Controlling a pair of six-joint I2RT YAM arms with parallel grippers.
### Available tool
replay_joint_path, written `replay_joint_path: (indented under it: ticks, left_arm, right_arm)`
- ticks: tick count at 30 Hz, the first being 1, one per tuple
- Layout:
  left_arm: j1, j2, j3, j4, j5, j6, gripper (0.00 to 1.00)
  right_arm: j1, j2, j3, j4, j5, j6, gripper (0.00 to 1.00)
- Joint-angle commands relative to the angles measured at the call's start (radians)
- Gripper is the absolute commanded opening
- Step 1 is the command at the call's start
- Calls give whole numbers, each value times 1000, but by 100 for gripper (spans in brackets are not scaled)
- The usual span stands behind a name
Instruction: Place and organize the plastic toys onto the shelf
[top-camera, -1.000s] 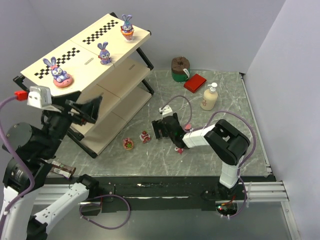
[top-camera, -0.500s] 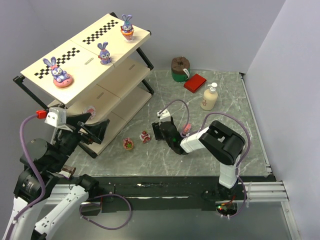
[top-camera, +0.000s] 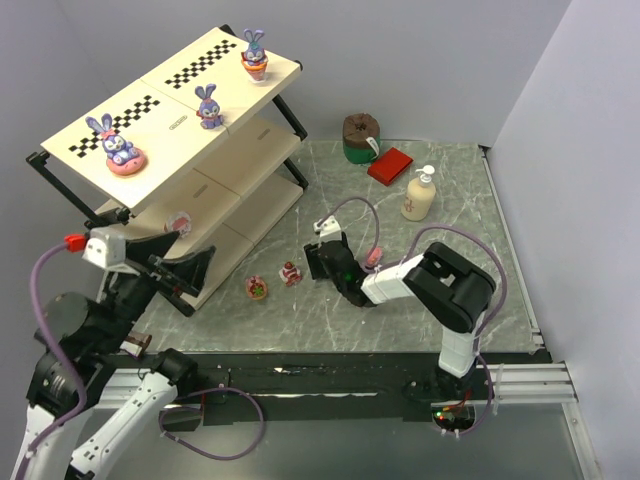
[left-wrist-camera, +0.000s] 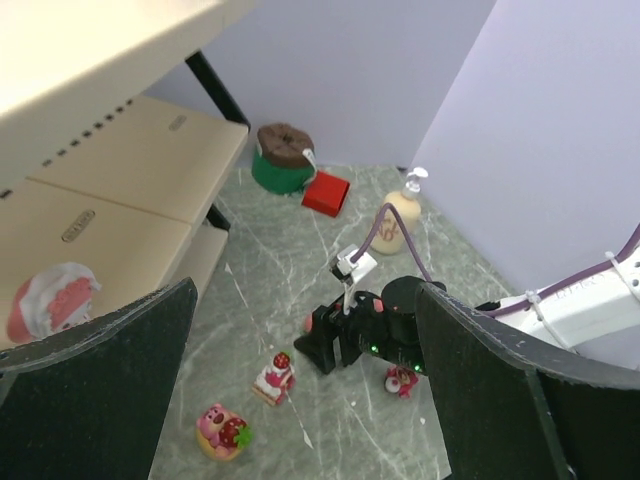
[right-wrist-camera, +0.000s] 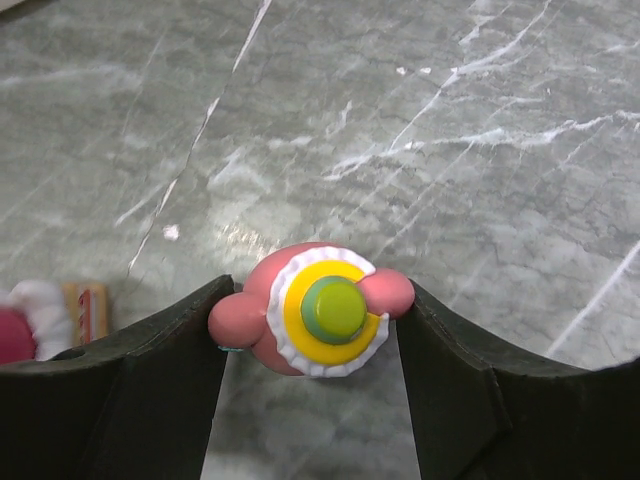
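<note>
**A:** Now, what do we read at the right gripper (right-wrist-camera: 318, 290)?

**B:** We see its two fingers pressed against either side of a round pink toy (right-wrist-camera: 325, 312) with a yellow and green centre. The toy sits on the grey marbled table (right-wrist-camera: 450, 120), mid-frame in the wrist view.

**A:** And the left gripper (left-wrist-camera: 305, 300)?

**B:** We find its fingers spread wide with nothing between them. Overhead, it hangs at lower left, just in front of the shelf (top-camera: 170, 150).

**A:** Where do we place the other toys?

**B:** On the top board, upper left, we count a bunny on a pink ring (top-camera: 118, 143), a middle bunny (top-camera: 208, 106) and a bunny on a cupcake (top-camera: 255, 55). A pink and white piece (top-camera: 180, 220) lies on the middle board. On the table, left of the right gripper, we see a pink figure (top-camera: 257, 288) and a red and white cake piece (top-camera: 291, 272), with a small red toy (left-wrist-camera: 402, 380) beside the right arm.

**A:** What else do we note?

**B:** A round green and brown holder, a red box (top-camera: 390, 165) and a pump bottle (top-camera: 419, 195), right of centre in the upper half
</note>
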Motion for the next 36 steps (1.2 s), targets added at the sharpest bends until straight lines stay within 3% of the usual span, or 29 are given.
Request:
replay_joint_path:
  ticks: [1, 8, 14, 20, 32, 36]
  left_arm:
    - [-3, -51, 30, 48, 8, 40, 96]
    - [-3, -100, 10, 100, 27, 86, 96]
    - [-3, -115, -1, 100, -87, 80, 96]
    - [-3, -118, -7, 83, -164, 72, 96]
    - [-3, -123, -3, 75, -185, 75, 96]
    - [-3, -126, -3, 75, -190, 75, 96]
  right_arm:
    - [8, -144, 114, -116, -29, -2, 31]
    - [38, -201, 335, -314, -68, -62, 30]
    - [59, -173, 548, -400, -149, -115, 30]
    - [62, -48, 825, -467, -204, -162, 30]
    - [67, 172, 1166, -553, -293, -180, 31]
    - [74, 209, 1206, -575, -301, -186, 33]
